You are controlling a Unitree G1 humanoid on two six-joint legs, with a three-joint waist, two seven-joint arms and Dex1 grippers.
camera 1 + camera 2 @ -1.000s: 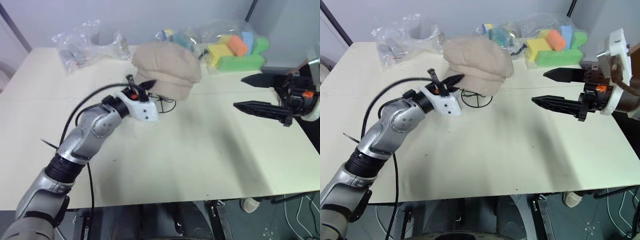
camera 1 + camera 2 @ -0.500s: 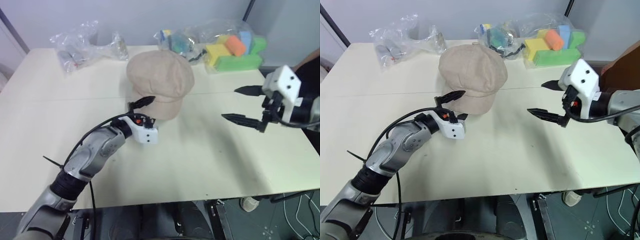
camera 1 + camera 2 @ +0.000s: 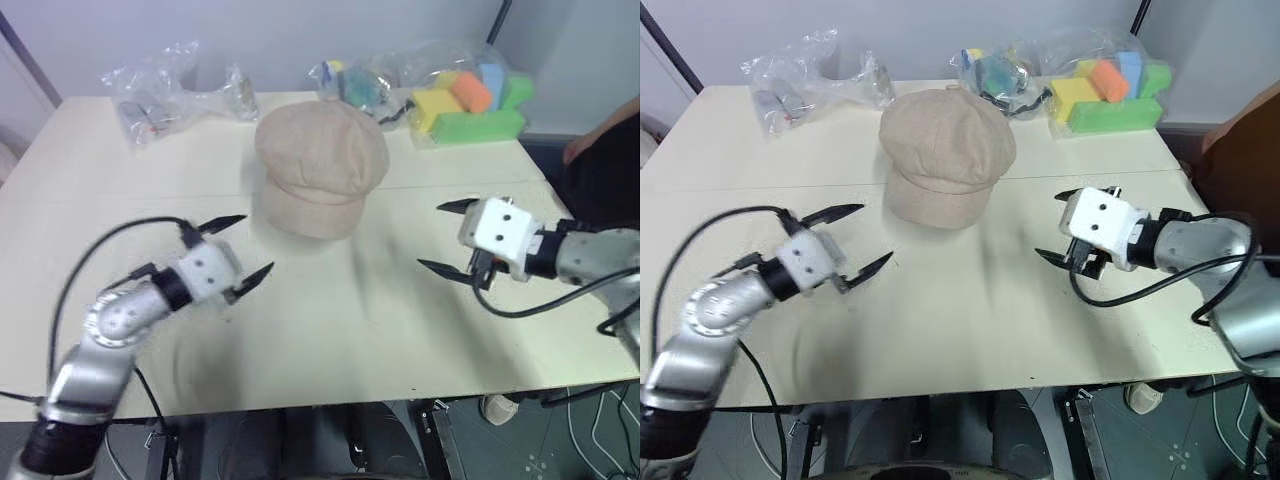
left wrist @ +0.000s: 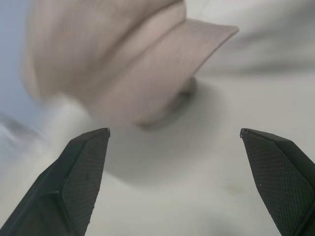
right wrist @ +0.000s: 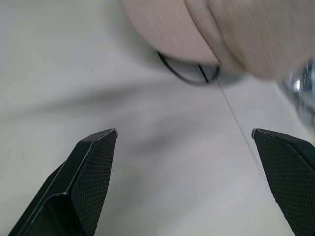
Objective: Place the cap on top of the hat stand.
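With both our left fingers [image 3: 227, 245] and right fingers [image 3: 447, 237] wide and empty, the cap [image 3: 320, 168] could slide off the hat stand [image 5: 189, 73] if bumped

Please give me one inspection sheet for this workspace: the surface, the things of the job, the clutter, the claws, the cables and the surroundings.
Surface: cream table, bare at the front.
Job's things: cap sits over the hat stand; the stand's black wire base shows under the brim.
Clutter: clear bags at the back left; bagged foam blocks at the back right.
Claws: left claw open, empty, apart from the cap; right claw open, empty.
Cables: black cable loops over the left arm; another by the right wrist.
Surroundings: pale wall behind.
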